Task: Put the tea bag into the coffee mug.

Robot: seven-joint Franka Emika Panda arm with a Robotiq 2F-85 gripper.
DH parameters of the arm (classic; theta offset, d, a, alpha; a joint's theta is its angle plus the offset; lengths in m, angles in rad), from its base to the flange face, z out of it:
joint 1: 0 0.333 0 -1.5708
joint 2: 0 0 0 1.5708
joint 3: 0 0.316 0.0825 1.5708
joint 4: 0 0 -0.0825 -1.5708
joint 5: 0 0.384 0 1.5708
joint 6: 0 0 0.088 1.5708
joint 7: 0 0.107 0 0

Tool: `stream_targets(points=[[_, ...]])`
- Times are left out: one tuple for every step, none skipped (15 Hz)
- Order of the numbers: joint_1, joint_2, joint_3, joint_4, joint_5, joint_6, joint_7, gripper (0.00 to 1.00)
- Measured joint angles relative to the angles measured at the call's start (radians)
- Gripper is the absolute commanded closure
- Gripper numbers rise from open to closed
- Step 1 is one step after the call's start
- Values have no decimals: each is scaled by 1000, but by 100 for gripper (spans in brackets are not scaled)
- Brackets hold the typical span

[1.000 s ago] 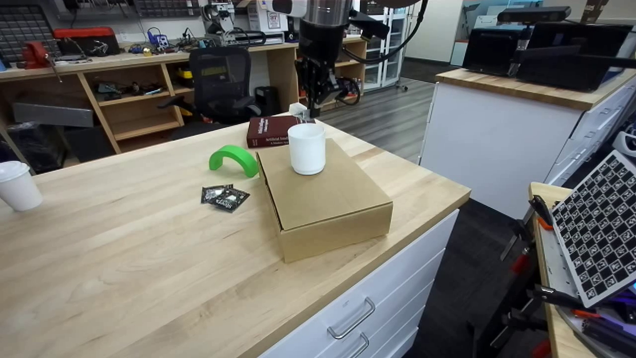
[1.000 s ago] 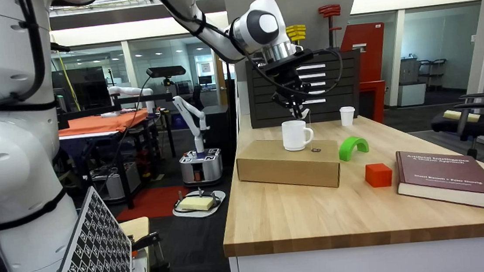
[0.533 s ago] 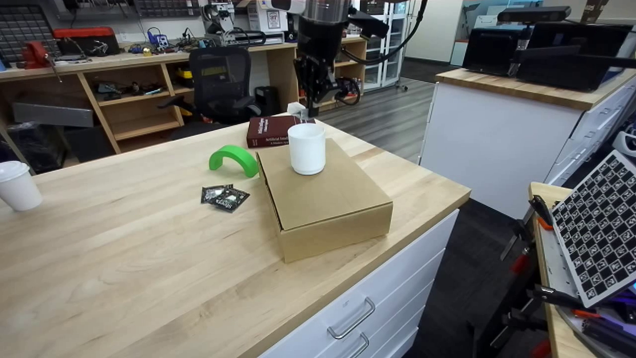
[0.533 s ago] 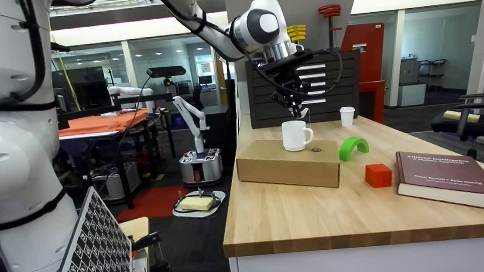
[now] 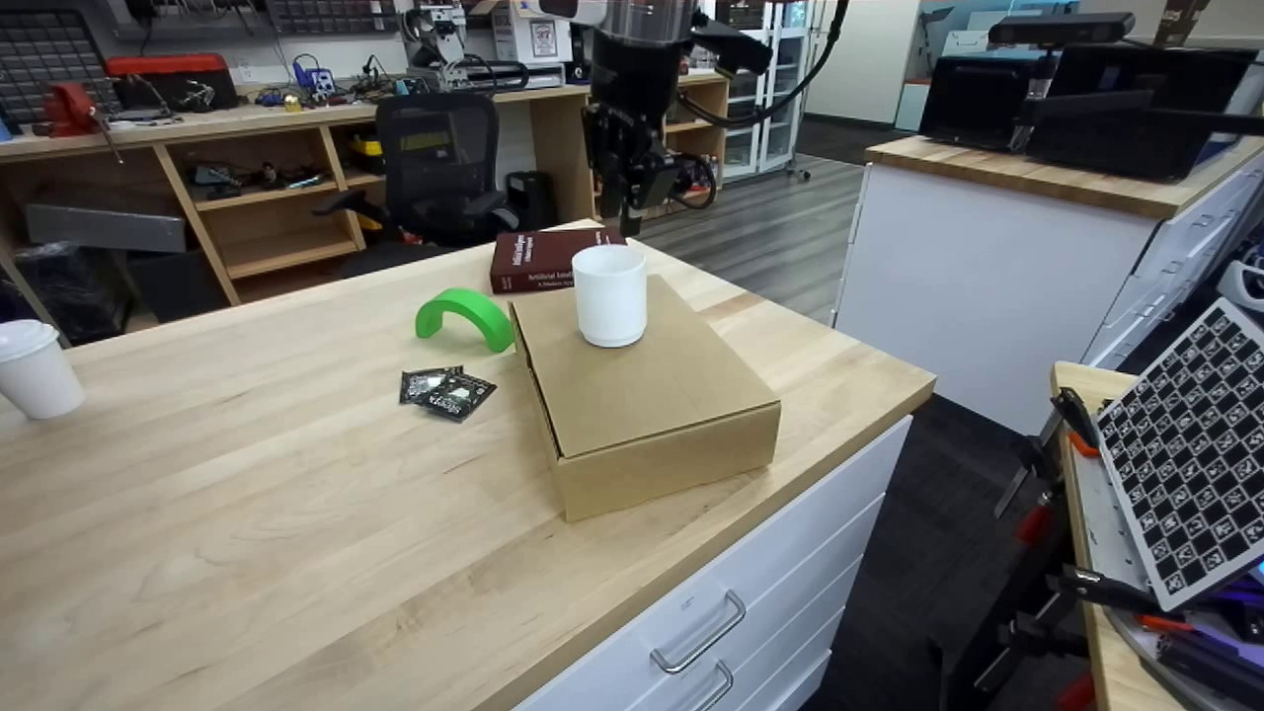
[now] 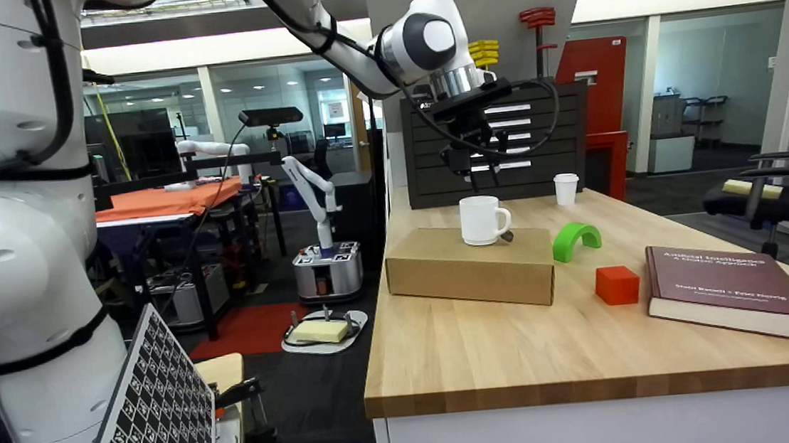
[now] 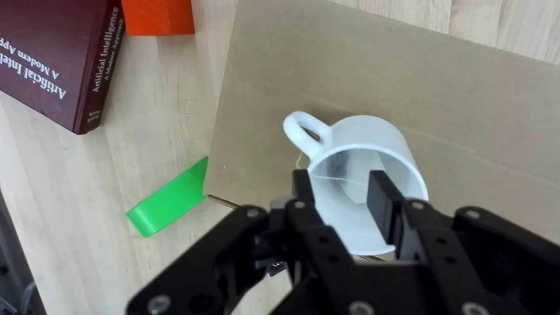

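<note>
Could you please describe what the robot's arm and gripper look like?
The arm is white and rounded, with a dark grey joint ring, a silver collar, black cables and black straps. The gripper is black, with blocky fingers and round metallic screws.

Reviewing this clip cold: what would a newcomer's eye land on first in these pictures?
Probably the white coffee mug standing upright on the cardboard box, with the open gripper above it. The wrist view also shows the pale tea bag inside that mug. For colour, the bright green arch beside the cardboard box and the red block next to the maroon book stand out.
</note>
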Motion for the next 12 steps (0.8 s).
stream_targets(points=[[-1, 0, 0, 0, 1, 0, 0, 23], [-3, 0, 1, 0, 1, 0, 0, 17], [-8, 0, 2, 1, 1, 0, 0, 11], [-10, 0, 1, 1, 1, 0, 0, 29], [-10, 0, -1, 2, 1, 0, 0, 23], [-10, 0, -2, 2, 1, 0, 0, 15], [-10, 0, -2, 3, 1, 0, 0, 11], [-10, 0, -3, 3, 1, 0, 0, 11], [-10, 0, -3, 4, 1, 0, 0, 11], [-10, 0, -3, 4, 1, 0, 0, 11], [-10, 0, -3, 4, 1, 0, 0, 11], [-10, 0, -3, 4, 1, 0, 0, 11]])
